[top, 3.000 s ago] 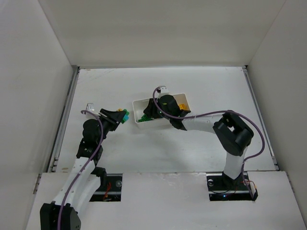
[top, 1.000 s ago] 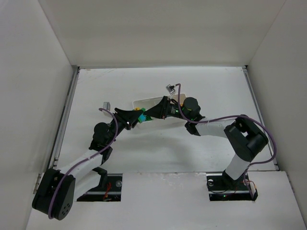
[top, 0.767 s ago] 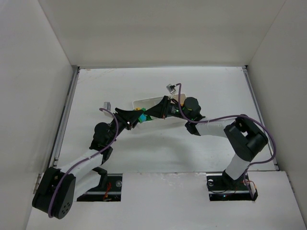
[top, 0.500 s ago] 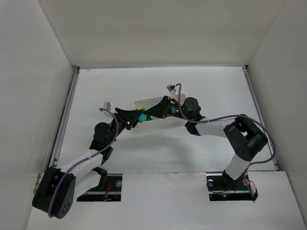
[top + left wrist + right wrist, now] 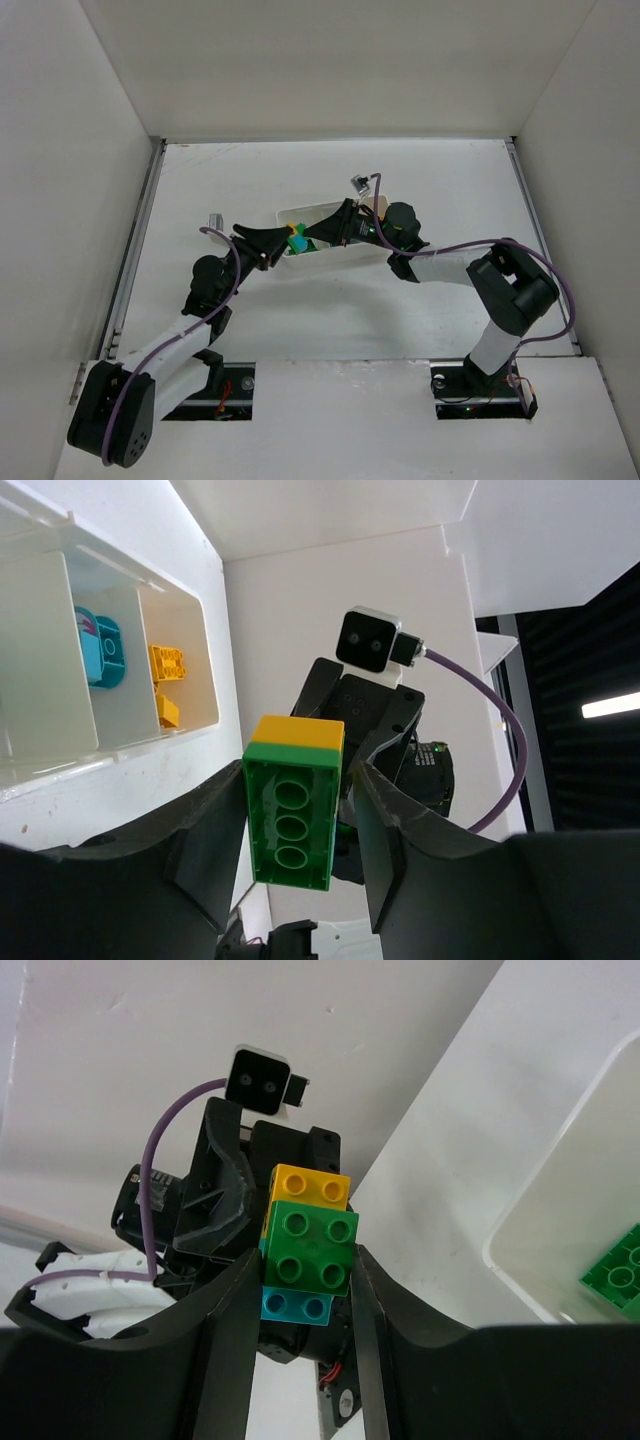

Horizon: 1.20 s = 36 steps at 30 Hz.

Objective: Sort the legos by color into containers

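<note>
A lego stack (image 5: pixel 296 240) of green, yellow and cyan bricks hangs in the air between my two grippers, over the left end of the white tray (image 5: pixel 300 208). My right gripper (image 5: pixel 303 1255) is shut on the stack's green brick (image 5: pixel 310 1245), its fingers pressed on both sides. My left gripper (image 5: pixel 298 780) is open around the stack's lower green brick (image 5: pixel 293 815), with a narrow gap at one finger. In the top view the left gripper (image 5: pixel 277 247) and right gripper (image 5: pixel 312 232) face each other.
The tray's compartments (image 5: pixel 150 742) hold a cyan piece (image 5: pixel 100 648), yellow bricks (image 5: pixel 165 662) and a green brick (image 5: pixel 615 1275). The tray lies under the right arm. White walls enclose the table.
Three seconds ago the left gripper alone held the stack, left of the tray. The two grippers then met at it. In the last half second the left gripper has drawn back left.
</note>
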Each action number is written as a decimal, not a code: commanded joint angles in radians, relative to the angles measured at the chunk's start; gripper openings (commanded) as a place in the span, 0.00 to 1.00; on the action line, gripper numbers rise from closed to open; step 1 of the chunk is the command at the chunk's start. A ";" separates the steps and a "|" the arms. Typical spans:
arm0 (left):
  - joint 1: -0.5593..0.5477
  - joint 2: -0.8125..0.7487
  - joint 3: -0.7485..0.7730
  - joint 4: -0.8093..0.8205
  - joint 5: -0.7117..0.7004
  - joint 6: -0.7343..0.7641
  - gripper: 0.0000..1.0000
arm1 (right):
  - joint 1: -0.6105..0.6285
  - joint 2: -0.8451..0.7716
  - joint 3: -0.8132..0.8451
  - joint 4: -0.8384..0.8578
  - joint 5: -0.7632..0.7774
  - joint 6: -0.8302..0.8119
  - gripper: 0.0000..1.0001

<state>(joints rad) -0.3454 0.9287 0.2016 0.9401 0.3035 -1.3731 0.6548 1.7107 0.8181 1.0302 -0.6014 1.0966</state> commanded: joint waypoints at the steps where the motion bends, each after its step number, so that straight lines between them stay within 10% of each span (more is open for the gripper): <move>1: -0.011 -0.018 0.001 0.019 -0.007 0.034 0.42 | -0.007 0.012 0.000 0.082 0.009 -0.009 0.38; 36: 0.039 -0.067 -0.045 -0.015 0.063 0.072 0.12 | -0.088 0.004 -0.050 0.159 0.015 0.062 0.38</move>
<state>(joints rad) -0.3336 0.8906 0.1715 0.8909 0.3367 -1.3182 0.6094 1.7306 0.7799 1.0832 -0.6121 1.1408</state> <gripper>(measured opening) 0.344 0.426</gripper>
